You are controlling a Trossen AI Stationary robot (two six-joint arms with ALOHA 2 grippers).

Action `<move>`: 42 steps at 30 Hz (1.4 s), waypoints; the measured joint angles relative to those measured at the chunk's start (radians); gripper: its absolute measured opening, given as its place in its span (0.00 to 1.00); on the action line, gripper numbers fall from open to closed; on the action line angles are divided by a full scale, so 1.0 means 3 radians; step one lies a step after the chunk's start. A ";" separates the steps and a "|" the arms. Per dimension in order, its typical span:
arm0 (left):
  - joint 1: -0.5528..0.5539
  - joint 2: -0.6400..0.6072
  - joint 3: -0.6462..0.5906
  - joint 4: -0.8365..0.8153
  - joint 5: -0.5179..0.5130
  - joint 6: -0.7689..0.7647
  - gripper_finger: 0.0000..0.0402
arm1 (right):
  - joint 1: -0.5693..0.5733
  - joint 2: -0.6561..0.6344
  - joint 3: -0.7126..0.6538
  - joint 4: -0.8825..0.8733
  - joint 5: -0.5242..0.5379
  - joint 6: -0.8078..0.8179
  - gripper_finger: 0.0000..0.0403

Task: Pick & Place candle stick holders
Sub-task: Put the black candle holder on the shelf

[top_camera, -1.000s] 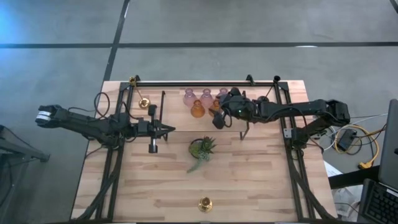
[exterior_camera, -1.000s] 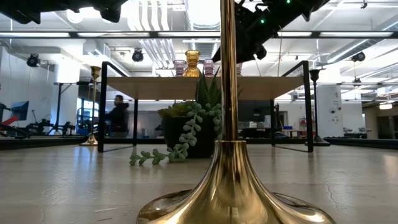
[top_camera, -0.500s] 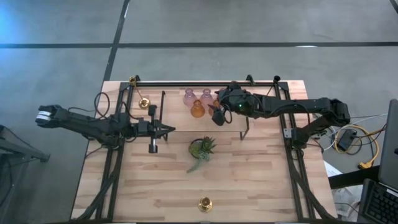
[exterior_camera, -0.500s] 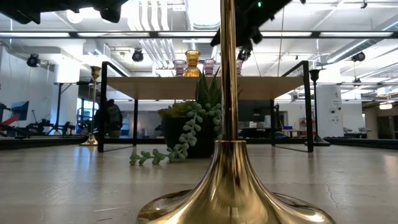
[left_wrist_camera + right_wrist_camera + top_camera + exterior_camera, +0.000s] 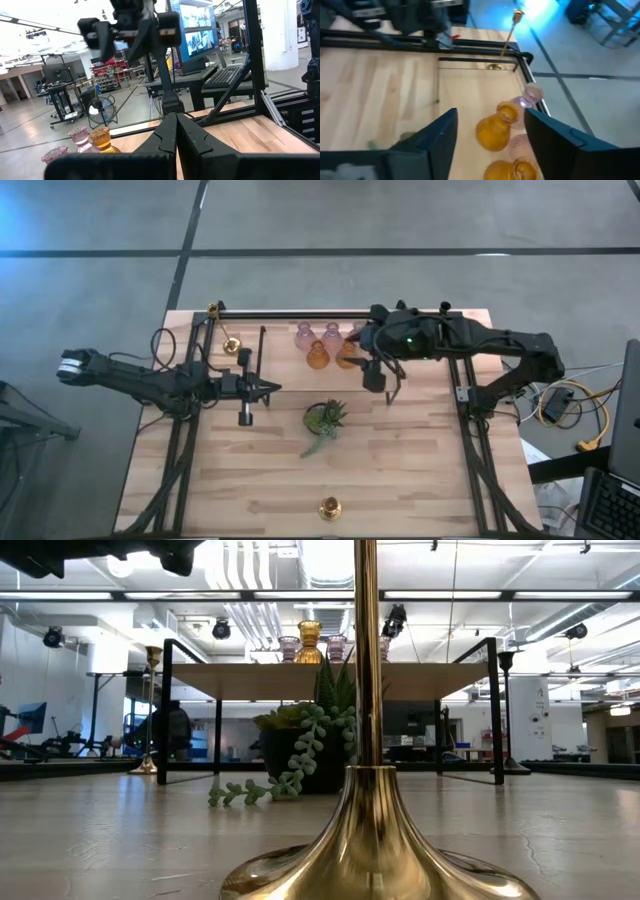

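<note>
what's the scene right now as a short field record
left gripper: shut, empty, over the table's left half
right gripper: open, empty, above the amber holders
pink holders: on the raised shelf, beside the amber ones
brass holder: upright at the table's near edge
black holder: right of the raised shelf
potted plant: mid table

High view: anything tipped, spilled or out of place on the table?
Nothing tipped or spilled. One slim brass candle holder stands alone at the front edge of the table, far from the pink and amber glass holders clustered at the rear.
</note>
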 joint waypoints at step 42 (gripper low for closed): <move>-0.0003 -0.0077 0.0000 -0.0240 -0.0012 0.0005 0.02 | 0.2286 0.0001 -0.0594 -0.1437 0.1071 0.3008 0.02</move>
